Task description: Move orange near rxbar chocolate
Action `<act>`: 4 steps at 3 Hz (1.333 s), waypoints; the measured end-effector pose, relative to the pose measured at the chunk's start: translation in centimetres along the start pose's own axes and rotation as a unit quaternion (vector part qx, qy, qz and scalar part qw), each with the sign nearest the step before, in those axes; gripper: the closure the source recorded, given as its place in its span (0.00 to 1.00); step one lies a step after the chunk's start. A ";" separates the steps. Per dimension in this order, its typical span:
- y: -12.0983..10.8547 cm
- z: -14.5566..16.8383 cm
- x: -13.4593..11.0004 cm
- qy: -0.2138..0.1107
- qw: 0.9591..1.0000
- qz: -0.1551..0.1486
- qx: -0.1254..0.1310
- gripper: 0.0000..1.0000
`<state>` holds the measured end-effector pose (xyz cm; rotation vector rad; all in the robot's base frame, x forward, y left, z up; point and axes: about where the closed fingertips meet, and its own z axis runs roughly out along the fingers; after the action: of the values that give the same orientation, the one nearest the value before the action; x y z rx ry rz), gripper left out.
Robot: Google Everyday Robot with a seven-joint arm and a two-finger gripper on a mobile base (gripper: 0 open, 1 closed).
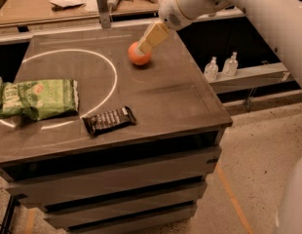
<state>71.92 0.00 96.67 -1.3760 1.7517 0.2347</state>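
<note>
On the table [190,106], gripper [143,47] overlaps a smooth round orange [140,59].

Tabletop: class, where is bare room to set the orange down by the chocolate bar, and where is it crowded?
Bare: the wide patch right of the rxbar chocolate, out to the table's right edge, and the stretch between bar and orange. Crowded: left of the bar, by the green bag, and at the orange, where the pincer is.

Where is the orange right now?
In the camera view the orange sits far back on the table, just outside the white circle, under the gripper, apart from the rxbar chocolate.
</note>
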 end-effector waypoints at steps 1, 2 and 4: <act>0.0 3.3 1.1 -0.003 1.000 0.021 -0.014 0.00; 0.5 6.3 1.9 -0.005 0.999 0.026 -0.028 0.00; 1.3 10.4 5.1 0.010 0.998 0.039 -0.042 0.49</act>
<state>76.07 3.37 86.27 -1.3751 1.8309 0.3413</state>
